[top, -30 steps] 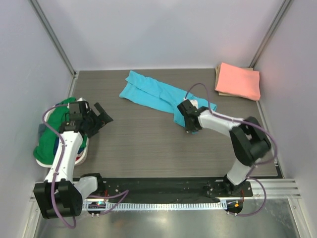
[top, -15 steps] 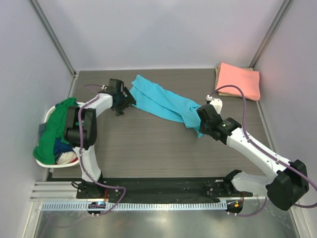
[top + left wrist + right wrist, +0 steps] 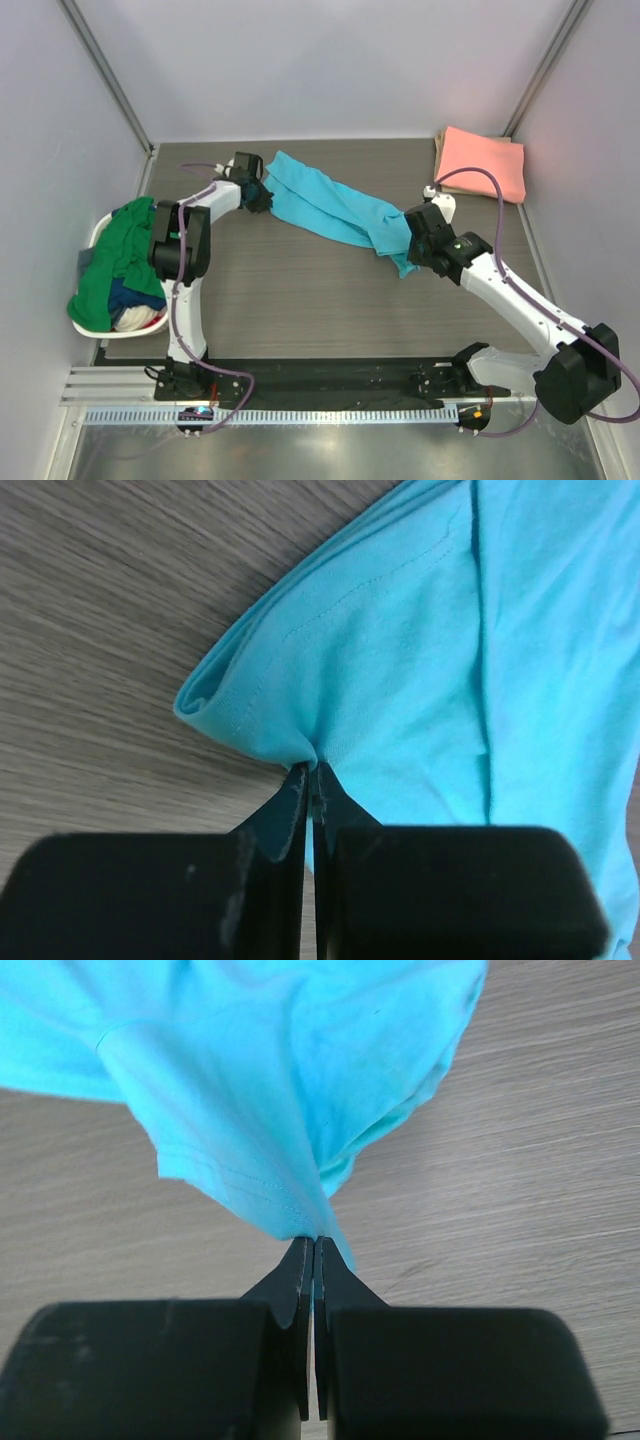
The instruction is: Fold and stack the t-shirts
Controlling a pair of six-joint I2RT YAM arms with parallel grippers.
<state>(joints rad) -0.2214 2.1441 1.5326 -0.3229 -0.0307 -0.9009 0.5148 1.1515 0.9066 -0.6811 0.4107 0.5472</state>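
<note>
Grey walls close in a dark wood-grain desk [image 3: 290, 290]. Across its far half the sky-blue t-shirt [image 3: 335, 208] lies strung out as a loose, twisted band between my two tools. My left tool [image 3: 258, 195] is clamped tight on a pinch of cloth at one end, just beside a rolled, stitched hem, and the fabric fans out beyond the fingertips. My right tool [image 3: 408, 240] is likewise closed on a gathered bit of the other end, with a hemmed flap drooping ahead of it over bare desk.

I judge the cloth light, limp and thin. It drapes, creases and bunches wherever it is unsupported, so it will not hold a shape by itself. A shallow pinch could slide out, so the doubled stitching at the hems and corners looks like the surest place to hold.

Beyond my right tool and well apart from it, a salmon-pink t-shirt [image 3: 482, 162] sits folded in the far corner. Behind and outward of my left tool, a white basket [image 3: 103, 222] is heaped with a green t-shirt [image 3: 120, 255] over something navy.
</note>
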